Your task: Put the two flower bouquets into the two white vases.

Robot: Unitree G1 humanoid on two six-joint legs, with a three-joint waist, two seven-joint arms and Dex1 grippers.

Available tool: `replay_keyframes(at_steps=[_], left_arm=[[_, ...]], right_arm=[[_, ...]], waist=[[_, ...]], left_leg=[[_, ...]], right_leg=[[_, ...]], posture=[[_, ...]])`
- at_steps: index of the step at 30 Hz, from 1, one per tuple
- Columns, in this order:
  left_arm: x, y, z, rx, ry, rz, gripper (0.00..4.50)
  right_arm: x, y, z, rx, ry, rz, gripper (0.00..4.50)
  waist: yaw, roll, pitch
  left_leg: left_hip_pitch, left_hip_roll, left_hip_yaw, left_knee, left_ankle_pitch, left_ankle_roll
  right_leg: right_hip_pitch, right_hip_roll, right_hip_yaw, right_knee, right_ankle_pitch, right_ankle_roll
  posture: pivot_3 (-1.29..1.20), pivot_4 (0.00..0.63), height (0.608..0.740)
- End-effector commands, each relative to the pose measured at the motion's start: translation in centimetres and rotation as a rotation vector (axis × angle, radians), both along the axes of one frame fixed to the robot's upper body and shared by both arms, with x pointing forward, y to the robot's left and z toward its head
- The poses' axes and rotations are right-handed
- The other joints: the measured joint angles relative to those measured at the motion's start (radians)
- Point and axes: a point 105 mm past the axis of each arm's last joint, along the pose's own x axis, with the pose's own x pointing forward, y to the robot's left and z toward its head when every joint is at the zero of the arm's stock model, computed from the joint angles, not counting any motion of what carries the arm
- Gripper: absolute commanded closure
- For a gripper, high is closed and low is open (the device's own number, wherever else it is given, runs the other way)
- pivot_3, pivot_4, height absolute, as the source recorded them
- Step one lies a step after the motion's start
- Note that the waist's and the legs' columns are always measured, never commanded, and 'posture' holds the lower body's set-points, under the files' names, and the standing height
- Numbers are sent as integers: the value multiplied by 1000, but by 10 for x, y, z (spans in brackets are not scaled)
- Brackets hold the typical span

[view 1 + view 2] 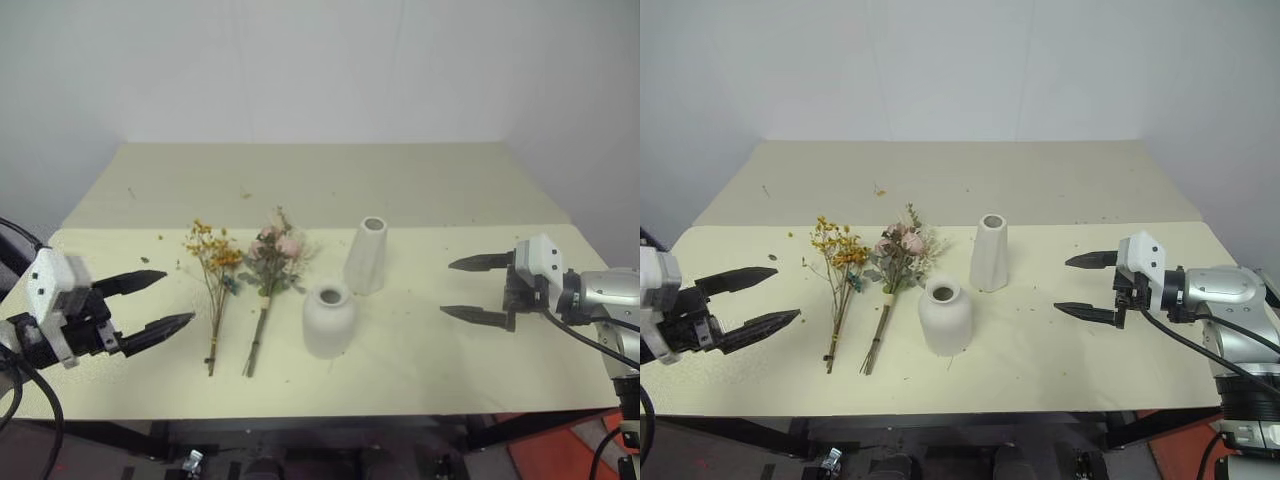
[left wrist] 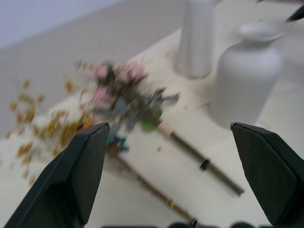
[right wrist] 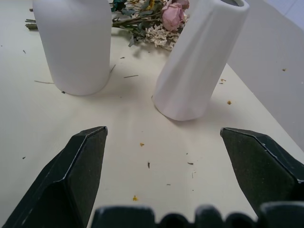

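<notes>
Pale yellow counter (image 1: 420, 350). Yellow spray (image 1: 213, 290) and rose bunch (image 1: 268, 285) lie flat side by side near the middle-left, heads toward the far wall, stems toward the robot; the spray is the left one. Squat vase (image 1: 328, 320) stands upright just right of the rose stems. Tall vase (image 1: 366, 256) stands upright behind it, slightly to the right, close but apart. Both vases empty. Small flower crumbs scattered on the counter.

Left tool (image 1: 165, 302) hovers over the left end of the counter, fingers spread wide, empty, pointing toward the flowers. Right tool (image 1: 480, 290) hovers over the right side, fingers spread wide, empty, pointing toward the vases, well apart from them.
</notes>
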Motion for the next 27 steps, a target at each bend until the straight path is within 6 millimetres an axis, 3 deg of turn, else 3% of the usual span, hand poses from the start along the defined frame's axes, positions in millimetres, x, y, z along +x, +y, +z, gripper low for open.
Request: replay_keyframes(at_steps=[1, 10, 17, 27], left_arm=[[11, 5, -7, 157, 95, 135, 37], [33, -8, -6, 146, 294, 249, 37], [62, -13, -8, 48, 561, 380, 37], [74, -22, -17, 110, 697, 398, 37]], right_arm=[[-2, 4, 13, -19, -77, 21, 0], [-3, 13, 19, -8, -112, 63, 0], [-1, 21, 27, 0, -139, 99, 0], [-2, 27, 26, 24, -149, 106, 0]], waist=[[1, 0, 0], [-1, 0, 0], [-2, -1, 0], [-7, -1, 1]], left_leg=[[0, 0, 0, 0, 0, 0], [0, 0, 0, 0, 0, 0], [0, -1, -2, 1, 0, 0], [-2, -1, -2, 0, 0, 0]], right_leg=[[0, 0, 0, 0, 0, 0], [0, 0, 0, 0, 0, 1], [1, 1, -1, 1, 1, 2], [-1, 0, -1, 2, 0, 3]], posture=[[0, 150, 740], [0, 150, 740], [0, 150, 740], [0, 150, 740]])
